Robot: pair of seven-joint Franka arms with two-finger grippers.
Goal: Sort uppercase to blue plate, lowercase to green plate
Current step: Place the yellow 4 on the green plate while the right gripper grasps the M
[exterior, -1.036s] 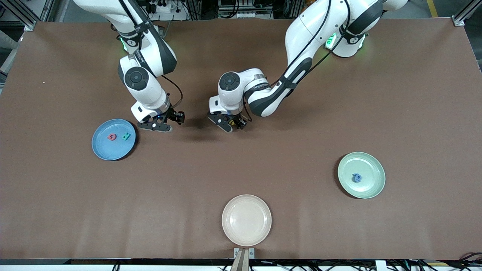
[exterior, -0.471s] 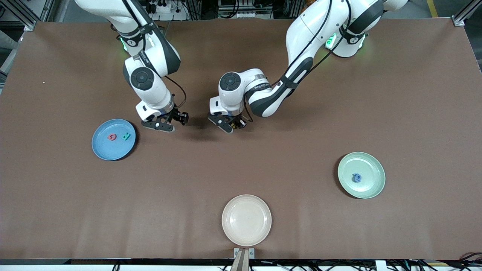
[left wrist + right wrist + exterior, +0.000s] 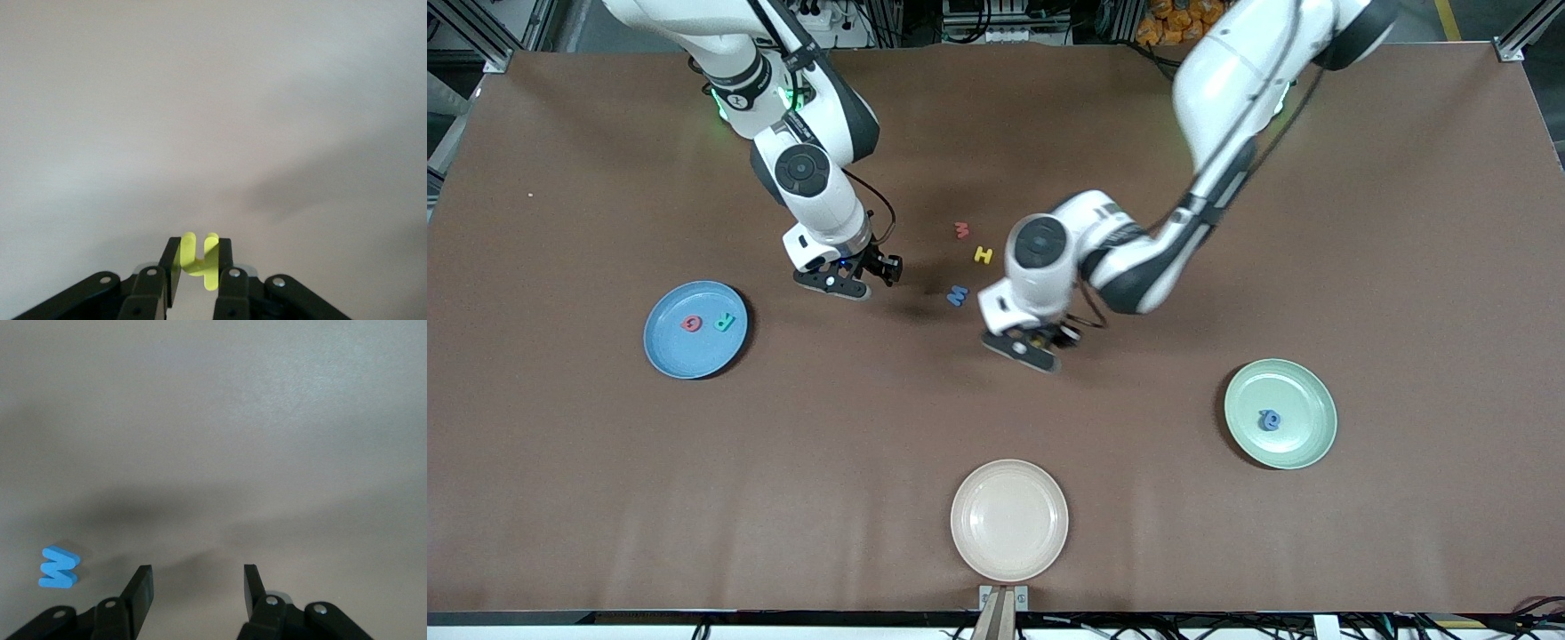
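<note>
Left gripper point(image 3: 198, 275) now off the letters, apparently gripping yellow h point(image 3: 199, 257).

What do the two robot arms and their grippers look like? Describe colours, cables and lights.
Both arms are glossy white with black joint bands, round dark grey joint caps and thin black cables. Green lights glow near their bases. The left gripper and right gripper are black, with flat parallel fingers.
</note>
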